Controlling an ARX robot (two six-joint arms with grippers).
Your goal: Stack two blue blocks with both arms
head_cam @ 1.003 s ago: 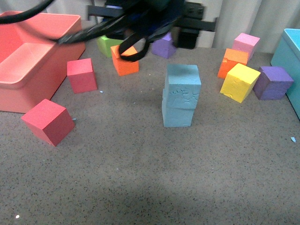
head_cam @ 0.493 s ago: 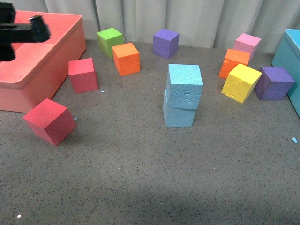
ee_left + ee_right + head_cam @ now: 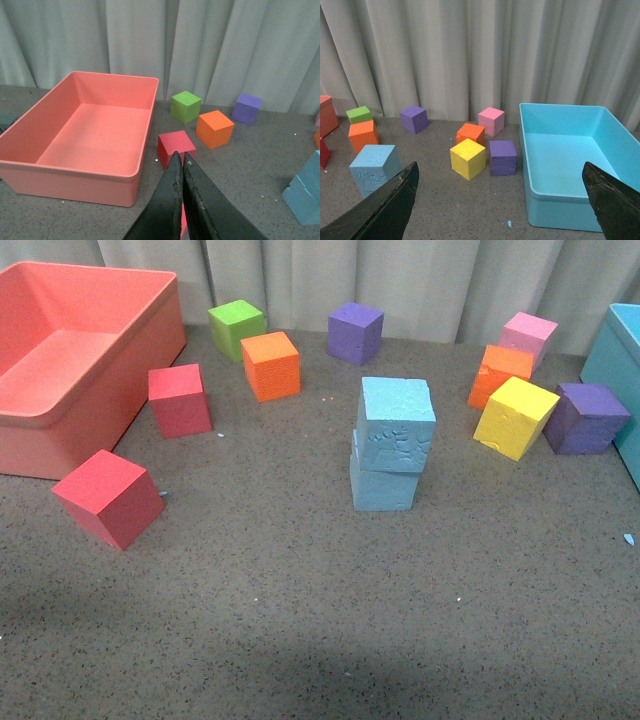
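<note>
Two sky-blue blocks stand stacked in the middle of the table in the front view. The top block (image 3: 397,425) sits slightly askew on the bottom block (image 3: 383,485). Neither arm shows in the front view. My left gripper (image 3: 180,157) is shut and empty, hanging above a red cube (image 3: 175,144), with the stack at the edge of the left wrist view (image 3: 307,192). My right gripper (image 3: 500,167) is wide open and empty. The top blue block (image 3: 375,167) shows beside one of its fingers (image 3: 395,202).
A salmon bin (image 3: 60,430) stands at the left and a teal bin (image 3: 622,360) at the right. Red cubes (image 3: 108,498) (image 3: 180,398), orange (image 3: 271,365), green (image 3: 236,327), purple (image 3: 355,332), yellow (image 3: 512,416) and pink (image 3: 526,335) cubes surround the stack.
The left arm, which was above the far side of the table, has swung left and gone out of the front view. The blue stack has stayed in place.
</note>
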